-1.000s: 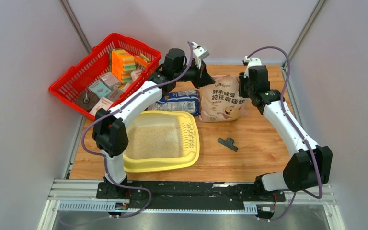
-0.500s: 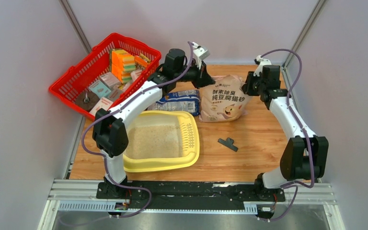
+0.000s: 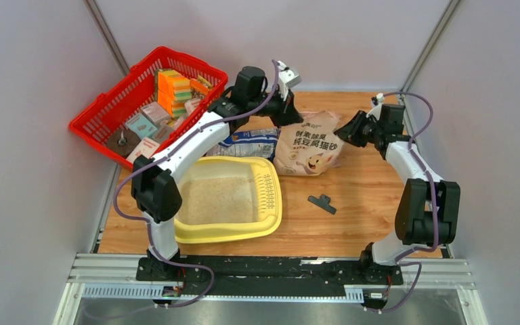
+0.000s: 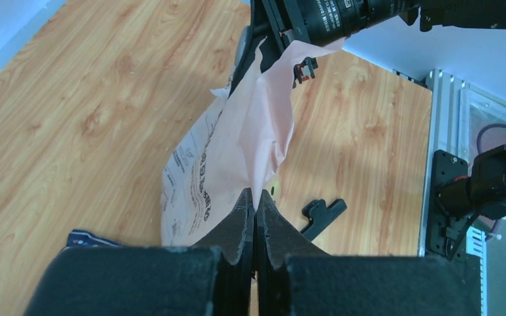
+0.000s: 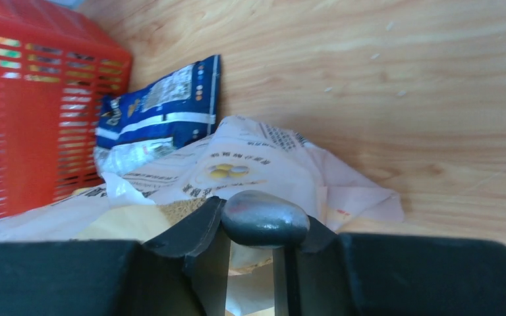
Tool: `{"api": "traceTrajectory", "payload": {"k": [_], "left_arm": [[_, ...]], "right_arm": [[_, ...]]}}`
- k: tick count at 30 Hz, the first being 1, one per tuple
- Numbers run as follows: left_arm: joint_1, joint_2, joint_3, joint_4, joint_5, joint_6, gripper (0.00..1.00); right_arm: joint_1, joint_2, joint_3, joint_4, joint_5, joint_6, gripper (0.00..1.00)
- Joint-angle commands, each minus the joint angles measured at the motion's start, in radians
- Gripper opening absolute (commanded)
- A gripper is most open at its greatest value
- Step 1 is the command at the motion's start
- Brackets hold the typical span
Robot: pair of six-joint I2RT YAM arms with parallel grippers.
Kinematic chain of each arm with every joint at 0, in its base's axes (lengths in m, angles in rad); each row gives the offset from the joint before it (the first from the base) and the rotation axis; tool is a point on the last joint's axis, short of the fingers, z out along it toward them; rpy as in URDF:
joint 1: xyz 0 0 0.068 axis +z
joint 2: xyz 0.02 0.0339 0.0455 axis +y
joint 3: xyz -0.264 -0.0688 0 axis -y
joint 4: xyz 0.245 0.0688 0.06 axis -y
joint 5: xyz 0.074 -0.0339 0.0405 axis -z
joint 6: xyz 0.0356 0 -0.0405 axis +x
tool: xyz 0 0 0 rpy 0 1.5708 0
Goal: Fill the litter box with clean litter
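Stood midway: shallow clean litter (image 3: 217, 200) in the litter box (image 3: 274, 223) at the surface's (image 3: 365, 196) near left, more to pour, left tool (image 4: 255, 201) clamped on the tan bag (image 3: 308, 152), grip of the right tool (image 3: 345, 131) unclear.

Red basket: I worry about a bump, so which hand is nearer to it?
Left. The left hand grips the tan bag at its edge on the side facing the red basket; the right hand is at the bag's opposite edge, farther away.
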Motion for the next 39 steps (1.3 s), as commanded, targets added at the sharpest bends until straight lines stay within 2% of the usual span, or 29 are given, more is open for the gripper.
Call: {"api": "traceTrajectory", "payload": {"k": [1, 6, 17, 25, 31, 39], "left_arm": [[0.005, -0.062, 0.120, 0.042, 0.013, 0.057, 0.00], [0.005, -0.056, 0.131, 0.024, 0.008, 0.098, 0.00], [0.005, -0.060, 0.161, -0.010, -0.005, 0.167, 0.00], [0.008, -0.077, 0.166, -0.020, -0.016, 0.201, 0.00], [0.013, -0.082, 0.167, -0.037, -0.021, 0.212, 0.00], [0.025, -0.074, 0.158, -0.062, -0.025, 0.199, 0.00]], "right_arm": [[0.024, 0.009, -0.055, 0.019, -0.230, 0.279, 0.00], [-0.025, -0.014, -0.060, 0.062, -0.252, 0.332, 0.00], [-0.145, -0.011, 0.072, 0.063, -0.337, 0.405, 0.00], [-0.236, -0.017, 0.058, 0.062, -0.442, 0.378, 0.00], [-0.268, 0.012, 0.052, 0.157, -0.610, 0.352, 0.00], [-0.314, 0.048, 0.065, 0.111, -0.701, 0.278, 0.00]]}}
